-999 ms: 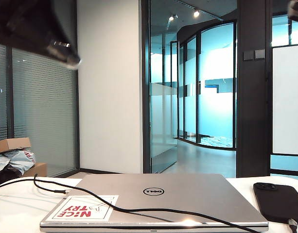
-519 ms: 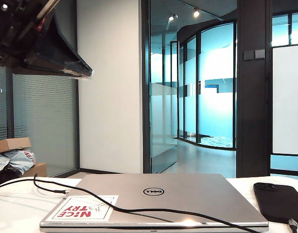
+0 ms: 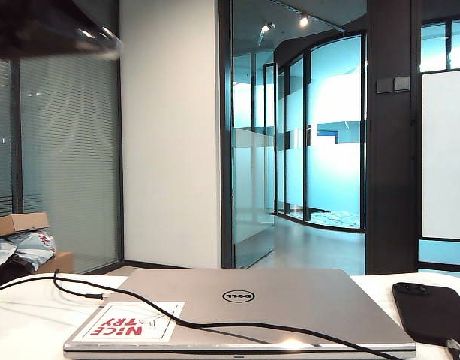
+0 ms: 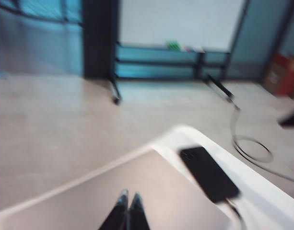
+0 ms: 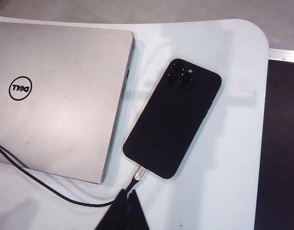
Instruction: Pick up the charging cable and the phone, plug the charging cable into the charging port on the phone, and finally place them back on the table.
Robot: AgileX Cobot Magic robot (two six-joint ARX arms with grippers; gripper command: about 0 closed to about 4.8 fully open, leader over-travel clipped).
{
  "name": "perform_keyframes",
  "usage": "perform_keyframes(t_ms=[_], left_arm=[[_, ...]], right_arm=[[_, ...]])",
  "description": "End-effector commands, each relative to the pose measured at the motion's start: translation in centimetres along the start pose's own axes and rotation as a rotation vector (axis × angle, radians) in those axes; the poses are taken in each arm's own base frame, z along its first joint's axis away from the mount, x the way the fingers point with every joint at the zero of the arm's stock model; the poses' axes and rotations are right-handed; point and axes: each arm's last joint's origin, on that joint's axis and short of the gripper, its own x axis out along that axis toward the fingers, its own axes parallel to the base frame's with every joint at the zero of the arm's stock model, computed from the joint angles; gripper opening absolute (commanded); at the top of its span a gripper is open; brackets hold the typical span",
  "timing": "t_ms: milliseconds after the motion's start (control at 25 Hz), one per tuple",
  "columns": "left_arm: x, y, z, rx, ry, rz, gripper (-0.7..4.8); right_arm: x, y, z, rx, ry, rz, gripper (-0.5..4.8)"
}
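Left gripper [image 4: 127, 197] shut tight, fingertips pressed together, nothing held, raised well above the closed silver laptop [image 4: 137, 191] in a blurred left wrist view; only a dark bulk of that arm [image 3: 46, 26] at the upper left corner of the exterior view. Right gripper [image 5: 128, 194] likewise closed with fingertips touching, empty, hanging above the table [image 5: 223, 182] just beside the plug end of the charging cable [image 5: 51, 188] (not touching it, as far as can be told). Phone [image 5: 173, 117] lying back-up on the white table, just beside the laptop's edge without touching it, camera bump [image 5: 182, 75] toward the rounded table corner. Silver-white plug [image 5: 139, 172] meeting the phone's short lower edge at the charging port, seemingly seated, though too small to confirm. From there, black cord running across the table, under the right gripper's tip and onto the laptop lid [image 5: 60, 96]. In the exterior view, same cable [image 3: 214, 325] draped across the lid past a red-and-white sticker [image 3: 128, 321] and off over the tabletop at left; phone [image 3: 432, 311] flat at the right edge beside the laptop [image 3: 245, 307], plug [image 3: 453, 346] at its near end. Cardboard boxes [image 3: 19, 223] and bags behind the table at far left.
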Motion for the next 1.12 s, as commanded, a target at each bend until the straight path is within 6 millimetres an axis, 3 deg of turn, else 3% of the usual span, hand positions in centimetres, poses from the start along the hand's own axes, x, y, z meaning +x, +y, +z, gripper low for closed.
perform_keyframes(t_ms=[40, 320, 559, 959, 1119], left_arm=[[-1.7, 1.7, 0.3, 0.014, -0.054, 0.117, -0.06], [-6.0, 4.7, -0.5, 0.043, -0.188, 0.426, -0.05], [-7.8, 5.8, -3.1, 0.038, -0.178, 0.581, -0.06], [-8.2, 5.8, -7.5, 0.03, -0.161, 0.598, -0.06], [-8.7, 5.4, -7.0, 0.115, -0.204, 0.6, -0.06]], right_arm=[[-0.1, 0.0, 0.2, -0.002, -0.018, 0.003, -0.04], [-0.2, 0.0, 0.2, -0.002, -0.019, 0.002, -0.04], [-0.2, 0.0, 0.2, -0.001, -0.018, 0.002, -0.04], [-0.2, 0.0, 0.2, -0.002, -0.018, 0.002, -0.05], [-0.2, 0.0, 0.2, -0.002, -0.018, 0.002, -0.05]])
